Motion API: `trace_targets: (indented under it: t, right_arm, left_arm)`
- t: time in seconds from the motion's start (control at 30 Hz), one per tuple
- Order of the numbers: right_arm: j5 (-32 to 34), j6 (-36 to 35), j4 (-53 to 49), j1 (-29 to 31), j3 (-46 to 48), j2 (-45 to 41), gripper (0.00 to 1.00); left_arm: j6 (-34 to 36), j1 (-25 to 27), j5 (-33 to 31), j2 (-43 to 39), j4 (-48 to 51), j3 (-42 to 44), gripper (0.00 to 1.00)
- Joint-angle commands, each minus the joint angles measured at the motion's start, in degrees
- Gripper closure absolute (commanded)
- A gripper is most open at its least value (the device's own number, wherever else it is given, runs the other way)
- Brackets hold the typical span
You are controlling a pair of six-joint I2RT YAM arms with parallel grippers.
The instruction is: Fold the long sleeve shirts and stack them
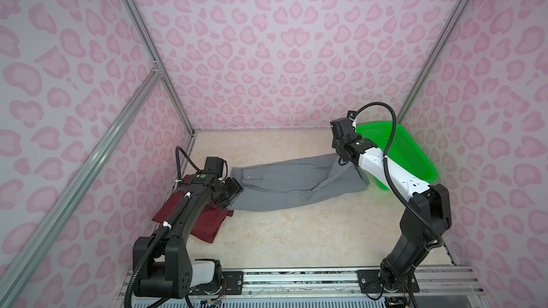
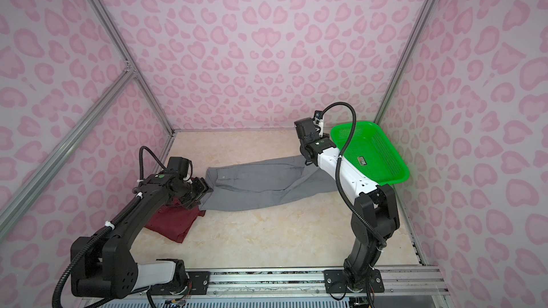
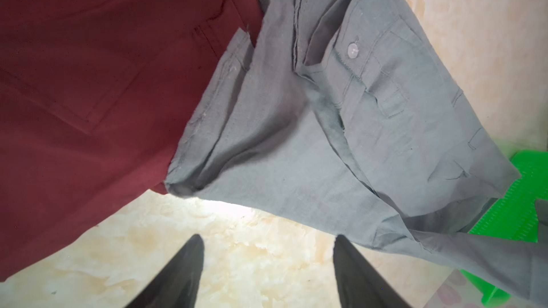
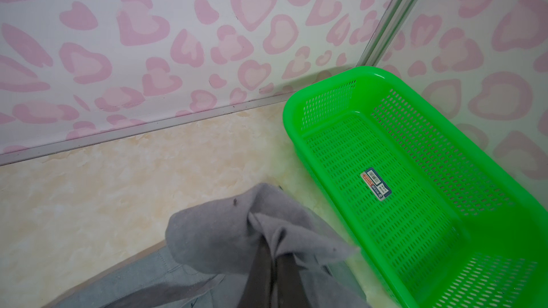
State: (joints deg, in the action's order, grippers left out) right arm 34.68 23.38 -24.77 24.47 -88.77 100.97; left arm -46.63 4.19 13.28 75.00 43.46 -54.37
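A mid-grey long sleeve shirt [image 1: 296, 185] [image 2: 267, 185] lies stretched across the tabletop as a long, partly folded band. Its left end overlaps a dark maroon long sleeve shirt [image 1: 207, 223] [image 2: 172, 220], which lies folded at the left under my left arm. My left gripper [image 3: 267, 240] [image 1: 238, 191] is open just above the grey shirt's left end, with only bare table between its fingers. My right gripper [image 4: 272, 247] [image 2: 307, 160] is shut on the grey shirt's [image 4: 213, 232] right end and holds it bunched up above the table.
A bright green perforated basket [image 1: 379, 123] [image 4: 286, 119] stands in the back right corner, close beside my right gripper. Pink-patterned walls close in the back and both sides. A metal rail runs along the front edge.
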Motion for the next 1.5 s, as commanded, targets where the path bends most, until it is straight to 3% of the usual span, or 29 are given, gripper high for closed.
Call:
trace_targets:
  t: [0.0,0.2,0.33,0.4,0.47,0.57,0.7,0.77,0.83,1.0,1.1,1.23,1.33,1.47]
  right_arm:
    - [2.74,-0.02,-0.3,0.24,-0.79,1.76,1.0]
    - [1.31,-0.07,0.2,0.57,-0.53,2.88,1.0]
    - [-1.25,-0.26,-5.85,2.26,-7.45,7.86,0.98]
    - [-4.14,-0.03,-8.4,2.98,-11.01,10.53,0.86]
    - [-7.57,0.12,-12.32,3.25,-16.14,14.15,0.67]
    - [-8.87,3.93,-25.46,3.15,-28.3,22.23,0.52]
    - [-11.34,7.3,-37.31,2.25,-39.23,28.61,0.43]
    - [-10.13,8.02,-36.92,2.09,-37.14,25.92,0.42]
    - [-11.39,8.25,-31.32,1.3,-29.2,19.25,0.39]
    - [-22.84,8.79,-12.72,-3.83,-4.37,2.75,0.39]
    - [-26.59,10.88,-10.01,-6.73,2.87,1.52,0.41]
    - [-38.36,12.88,-8.8,-10.35,5.83,6.07,0.61]
    - [-38.42,13.47,-7.4,-9.89,5.8,9.23,0.7]
    - [-38.38,14.05,-7.83,-7.52,1.08,13.99,0.71]
  left_arm:
    - [0.38,0.03,1.25,-1.69,0.13,1.39,0.29]
    - [0.23,0.93,1.66,-2.41,-2.43,6.35,0.3]
    - [-0.25,1.75,2.03,-1.71,-3.74,8.15,0.3]
    - [-0.39,2.17,1.69,-1.92,-4.05,8.32,0.3]
    - [-0.52,2.58,1.3,-2.22,-4.21,8.43,0.3]
    - [-0.91,3.67,1.23,-2.23,-4.46,8.65,0.3]
    - [-1.18,5.14,1.46,-2.23,-5.46,9.77,0.3]
    - [-1.1,5.95,1.28,-2.06,-5.8,10.04,0.3]
    - [-0.73,6.67,1.24,-1.76,-6.15,10.16,0.3]
    - [0.29,6.91,1.97,-1.01,-7.08,10.18,0.3]
    - [0.77,6.98,1.75,-0.98,-7.48,10.34,0.3]
    - [0.8,7.08,2.59,-0.73,-8.05,10.73,0.3]
    - [0.73,7.15,2.72,-1.15,-8.16,11.13,0.31]
    - [0.53,7.25,2.06,-2.55,-8.16,12.19,0.31]
